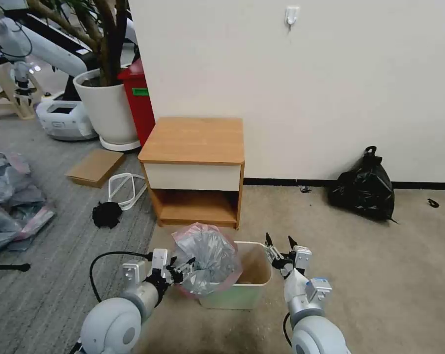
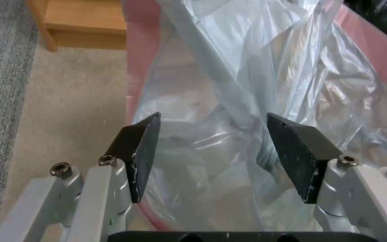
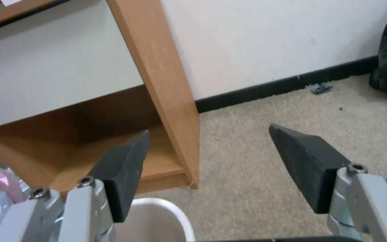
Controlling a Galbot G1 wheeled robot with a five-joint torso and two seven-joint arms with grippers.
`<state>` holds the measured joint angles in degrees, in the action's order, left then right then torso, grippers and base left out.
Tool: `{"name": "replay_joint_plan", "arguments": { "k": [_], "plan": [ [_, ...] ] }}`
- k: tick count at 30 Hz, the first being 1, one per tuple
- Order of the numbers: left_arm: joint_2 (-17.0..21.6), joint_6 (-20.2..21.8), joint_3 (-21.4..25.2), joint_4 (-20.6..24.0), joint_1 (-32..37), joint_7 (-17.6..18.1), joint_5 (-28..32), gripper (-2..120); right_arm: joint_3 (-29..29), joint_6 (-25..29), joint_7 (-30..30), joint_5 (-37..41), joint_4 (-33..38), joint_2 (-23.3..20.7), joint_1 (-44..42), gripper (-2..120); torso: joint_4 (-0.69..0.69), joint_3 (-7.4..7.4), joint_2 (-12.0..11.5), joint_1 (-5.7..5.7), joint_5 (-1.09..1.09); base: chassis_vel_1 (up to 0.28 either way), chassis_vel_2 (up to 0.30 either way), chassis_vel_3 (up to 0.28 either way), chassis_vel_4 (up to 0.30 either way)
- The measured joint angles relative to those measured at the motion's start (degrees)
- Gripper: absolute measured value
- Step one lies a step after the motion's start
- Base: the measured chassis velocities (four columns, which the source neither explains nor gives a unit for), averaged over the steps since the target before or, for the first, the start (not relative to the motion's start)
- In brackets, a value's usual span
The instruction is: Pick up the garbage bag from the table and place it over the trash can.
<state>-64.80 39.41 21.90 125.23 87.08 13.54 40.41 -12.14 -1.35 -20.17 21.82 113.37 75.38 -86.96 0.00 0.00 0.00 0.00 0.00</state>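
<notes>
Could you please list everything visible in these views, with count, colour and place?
garbage bag: one, translucent grey with pink rim, bunched over the bin's left side
trash can: one, pale green with a cream-white rim, on the carpet before the nightstand
table: one, light-brown with white drawer front, against the wall
black bag: one, knotted, by the wall on the right
red bin: one, left of the nightstand
plant pot: one, white, beside the red bin
cardboard: one, brown, flat on the floor
left gripper: fingers open at the bag
right gripper: fingers open, above the bin's right rim

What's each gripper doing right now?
Left gripper: open, against the garbage bag, not clamping it.
Right gripper: open, empty, beside the trash can.
</notes>
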Motion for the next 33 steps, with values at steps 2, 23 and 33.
{"name": "replay_joint_plan", "arguments": {
  "k": [2,23,33],
  "plan": [
    [0.25,0.19,-0.19,-0.05,-0.23,0.00,0.00,63,0.01,0.00,0.00,0.00,-0.03,0.06,-0.01,72,0.00,0.00,0.00,0.00,0.00,0.000,0.000,0.000,0.000],
    [2.05,2.83,-2.08,-1.51,-2.89,0.65,0.10,63,-0.34,0.20,-0.15,0.08,-0.32,0.24,-0.16,62,0.00,0.00,0.00,0.00,0.00,0.000,0.000,0.000,0.000],
    [3.10,2.81,-4.50,-3.11,-5.14,1.78,1.21,62,-0.61,0.24,-0.20,0.14,-0.67,0.40,0.08,62,0.00,0.00,0.00,0.00,0.00,0.000,0.000,0.000,0.000]
  ]
}}
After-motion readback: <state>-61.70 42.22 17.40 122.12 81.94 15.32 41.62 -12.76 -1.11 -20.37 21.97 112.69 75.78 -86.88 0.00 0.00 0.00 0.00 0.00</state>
